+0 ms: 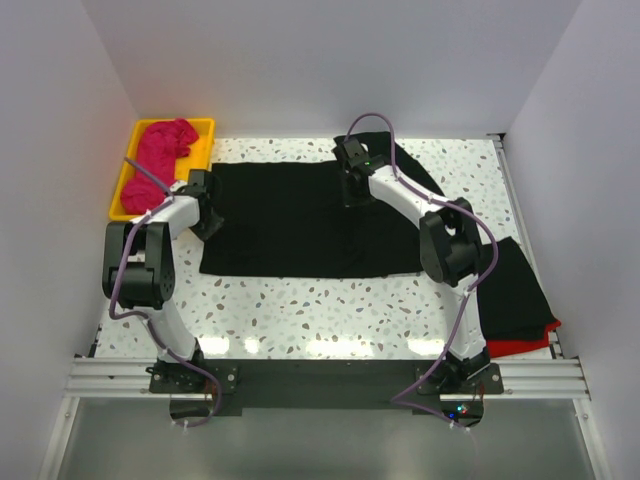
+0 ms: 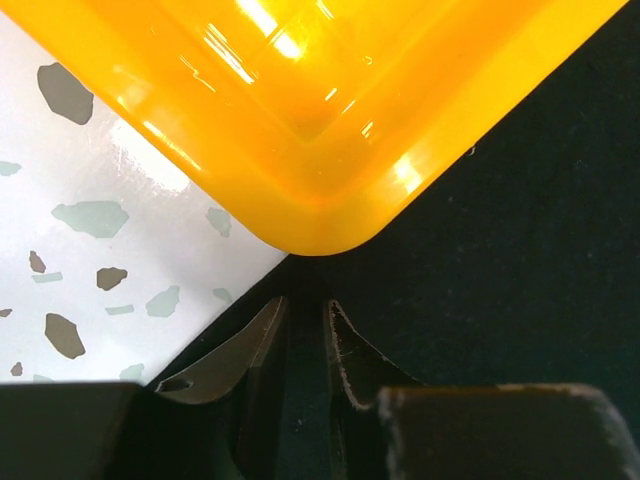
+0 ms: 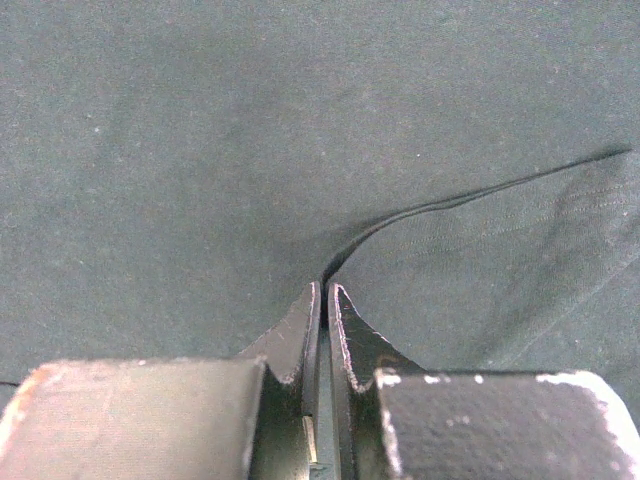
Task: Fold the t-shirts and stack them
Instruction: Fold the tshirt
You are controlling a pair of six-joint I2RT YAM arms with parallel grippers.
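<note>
A large black t-shirt [image 1: 290, 225] lies spread flat across the middle of the table. My left gripper [image 1: 206, 205] sits at its left edge beside the yellow tray's corner. In the left wrist view its jaws [image 2: 305, 305] stand a little apart, open over the black cloth [image 2: 500, 250]. My right gripper [image 1: 351, 192] is near the shirt's far edge. It is shut [image 3: 324, 287] on a pinched ridge of the black cloth [image 3: 200, 150], and a crease runs away from the tips. A magenta-pink t-shirt [image 1: 163, 152] lies crumpled in the tray. A folded black t-shirt [image 1: 515, 295] rests on a red one [image 1: 530, 345] at the right.
The yellow tray [image 1: 207, 128] stands at the far left corner, its rounded corner [image 2: 330, 220] right in front of my left fingers. White walls close in the table on three sides. Speckled tabletop [image 1: 320, 310] shows in front of the spread shirt.
</note>
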